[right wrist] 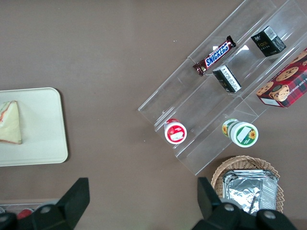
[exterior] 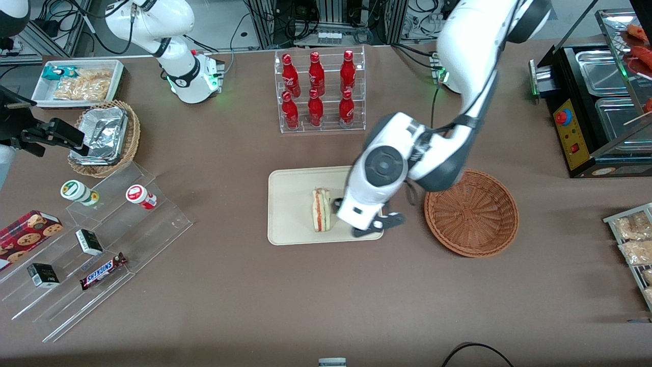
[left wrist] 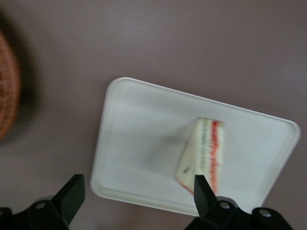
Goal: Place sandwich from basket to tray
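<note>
The sandwich stands on its edge on the cream tray, its red, orange and green layers showing. My left gripper hovers over the tray's end nearest the reddish-brown wicker basket, which holds nothing. In the left wrist view the gripper is open and empty, with the sandwich close to one fingertip, the tray below, and the basket's rim showing. The right wrist view also shows the sandwich on the tray.
A clear rack of red bottles stands farther from the camera than the tray. A clear stepped display with snacks, a tan wicker basket of foil containers and a white bin lie toward the parked arm's end. A black food warmer stands toward the working arm's end.
</note>
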{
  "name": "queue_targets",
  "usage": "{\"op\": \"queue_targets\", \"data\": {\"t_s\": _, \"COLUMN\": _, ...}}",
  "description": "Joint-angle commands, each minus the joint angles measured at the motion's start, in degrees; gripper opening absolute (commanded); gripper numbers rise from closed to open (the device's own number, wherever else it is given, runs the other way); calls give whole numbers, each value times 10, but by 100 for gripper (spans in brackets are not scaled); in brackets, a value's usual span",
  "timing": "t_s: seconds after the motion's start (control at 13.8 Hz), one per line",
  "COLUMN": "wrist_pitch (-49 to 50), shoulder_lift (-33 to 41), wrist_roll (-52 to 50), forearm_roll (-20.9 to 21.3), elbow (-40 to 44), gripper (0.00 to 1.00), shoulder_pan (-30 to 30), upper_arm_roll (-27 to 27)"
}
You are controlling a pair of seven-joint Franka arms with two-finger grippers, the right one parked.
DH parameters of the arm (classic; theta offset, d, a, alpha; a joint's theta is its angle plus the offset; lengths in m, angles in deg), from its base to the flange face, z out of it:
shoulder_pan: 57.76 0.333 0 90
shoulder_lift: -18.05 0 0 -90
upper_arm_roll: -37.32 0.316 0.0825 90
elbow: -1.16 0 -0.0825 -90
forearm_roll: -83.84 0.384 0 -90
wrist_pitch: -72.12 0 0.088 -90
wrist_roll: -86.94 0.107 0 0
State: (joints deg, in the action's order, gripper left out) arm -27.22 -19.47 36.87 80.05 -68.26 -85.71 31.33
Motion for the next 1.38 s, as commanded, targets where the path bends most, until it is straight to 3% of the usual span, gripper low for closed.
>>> {"op": "queue_targets", "data": {"t_s": 0.0, "wrist_pitch": 23, "shoulder_lift": 63, "wrist_roll": 57, "forearm_roll": 0, "elbow": -82, "gripper": 100, "shoulder_pan": 50, "upper_arm_roll": 2}}
{"op": "queue_targets", "data": {"t_s": 0.36, "wrist_pitch": 46, "shoulder_lift": 159, "wrist_roll": 241, "forearm_roll": 0, "elbow": -186, "gripper": 100, "shoulder_pan": 166, "upper_arm_roll": 2}}
{"op": "queue_targets", "data": {"t_s": 0.65, "wrist_pitch": 123, "shoulder_lift": 219, "wrist_roll": 384, "forearm_roll": -1, "elbow": -198, "gripper": 100, "shoulder_pan": 246, "upper_arm_roll": 2}}
{"op": "queue_targets", "data": {"t_s": 0.94, "wrist_pitch": 161, "shoulder_lift": 267, "wrist_roll": 448, "forearm_roll": 3, "elbow": -198, "gripper": 100, "shoulder_pan": 285, "upper_arm_roll": 3}}
{"op": "queue_targets", "data": {"t_s": 1.3, "wrist_pitch": 177, "shoulder_lift": 313, "wrist_roll": 471, "forearm_roll": 52, "elbow": -195, "gripper": 100, "shoulder_pan": 289, "upper_arm_roll": 3}}
